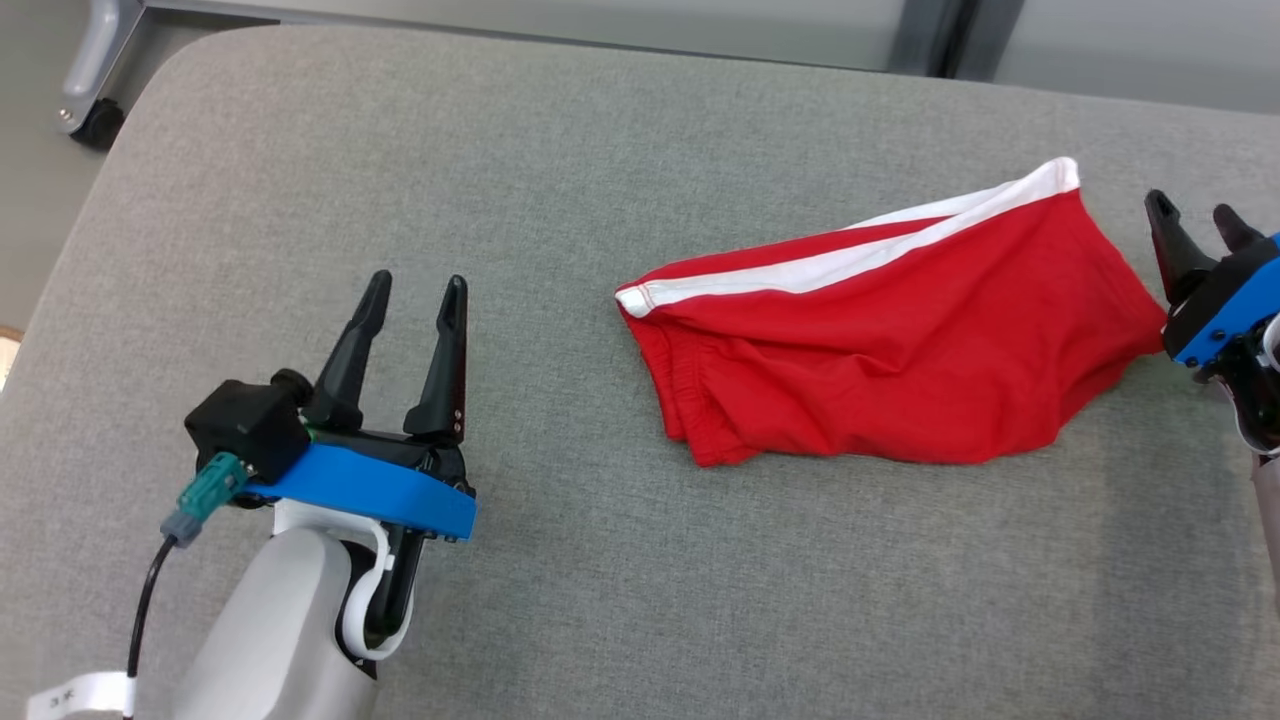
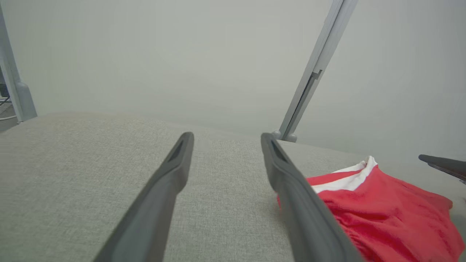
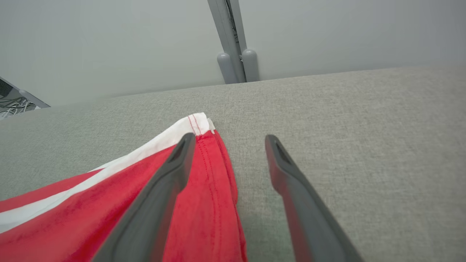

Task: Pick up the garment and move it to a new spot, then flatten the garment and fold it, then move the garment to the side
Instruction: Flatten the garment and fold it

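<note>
left gripper [image 1: 418, 280] wide and empty, shorts [image 1: 880, 340] off to its right; right gripper [image 1: 1193, 205] wide too, just beside shorts' edge.

red garment [image 1: 880, 350] with a white stripe [image 1: 850, 262] along its edge, lying on plain grey woven fabric [image 1: 600, 150]; dark fingers [image 1: 440, 350], blue band [image 1: 370, 490] on a white forearm [image 1: 270, 630].

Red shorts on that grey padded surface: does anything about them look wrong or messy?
Nothing looks damaged. The red shorts lie folded but askew on the grey padded surface, wrinkled, with the layered edges not lining up at their left end.
</note>
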You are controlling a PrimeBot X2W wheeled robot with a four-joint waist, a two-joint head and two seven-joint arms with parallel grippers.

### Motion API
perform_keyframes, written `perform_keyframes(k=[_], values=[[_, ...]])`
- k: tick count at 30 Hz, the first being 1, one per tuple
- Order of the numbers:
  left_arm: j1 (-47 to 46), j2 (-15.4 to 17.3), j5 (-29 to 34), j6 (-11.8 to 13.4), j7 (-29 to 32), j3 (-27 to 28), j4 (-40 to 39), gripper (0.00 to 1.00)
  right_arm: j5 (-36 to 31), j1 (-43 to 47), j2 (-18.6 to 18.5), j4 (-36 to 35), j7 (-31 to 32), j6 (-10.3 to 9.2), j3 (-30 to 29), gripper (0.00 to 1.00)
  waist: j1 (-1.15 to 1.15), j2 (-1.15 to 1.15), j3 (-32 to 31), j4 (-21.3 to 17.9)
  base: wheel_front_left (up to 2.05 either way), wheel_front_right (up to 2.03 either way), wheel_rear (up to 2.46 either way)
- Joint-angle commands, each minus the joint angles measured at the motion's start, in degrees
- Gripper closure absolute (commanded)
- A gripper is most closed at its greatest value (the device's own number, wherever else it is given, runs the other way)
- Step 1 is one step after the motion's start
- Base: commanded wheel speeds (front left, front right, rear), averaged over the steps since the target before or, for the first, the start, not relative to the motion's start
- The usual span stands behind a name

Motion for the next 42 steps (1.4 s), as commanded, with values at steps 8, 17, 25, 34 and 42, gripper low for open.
perform_keyframes(k=[8, 17, 25, 34, 42], values=[[2.33, -2.00, 7.93, -0.49, -0.24, 3.18, -1.94, 0.00, -1.26, -1.94, -0.14, 3.89, -1.13, 0.00, -1.86, 0.00, 0.01, 0.00, 3.41, 2.67, 0.00, 0.00, 0.00], [2.41, -2.08, 7.93, -0.37, -0.25, 2.87, -2.93, 0.00, -5.86, -3.10, 0.46, 9.15, 3.55, 0.00, -0.21, 0.00, 0.01, 0.00, 4.42, 3.83, 0.00, 0.00, 0.00], [3.28, -1.81, 7.37, -0.37, -0.25, 2.65, -2.42, 0.00, -5.75, -2.54, 2.94, 8.19, 4.91, 0.05, 2.39, 1.00, 0.01, 0.00, 2.62, 2.26, 0.00, 0.00, 0.00], [8.27, -0.14, 8.33, -0.37, -0.25, 3.85, -2.64, 0.00, -3.85, 3.71, 1.88, 1.97, -1.32, 0.00, 2.70, 1.00, 0.01, 0.00, -3.16, -3.21, 0.00, 0.00, 0.00], [12.30, 0.25, 8.44, -0.37, -0.25, 5.22, -3.93, 0.00, -5.80, 11.05, -0.69, -3.09, -1.50, 0.00, -2.21, 1.00, 0.01, 0.00, -6.25, -6.25, 0.00, 0.00, 0.00]])
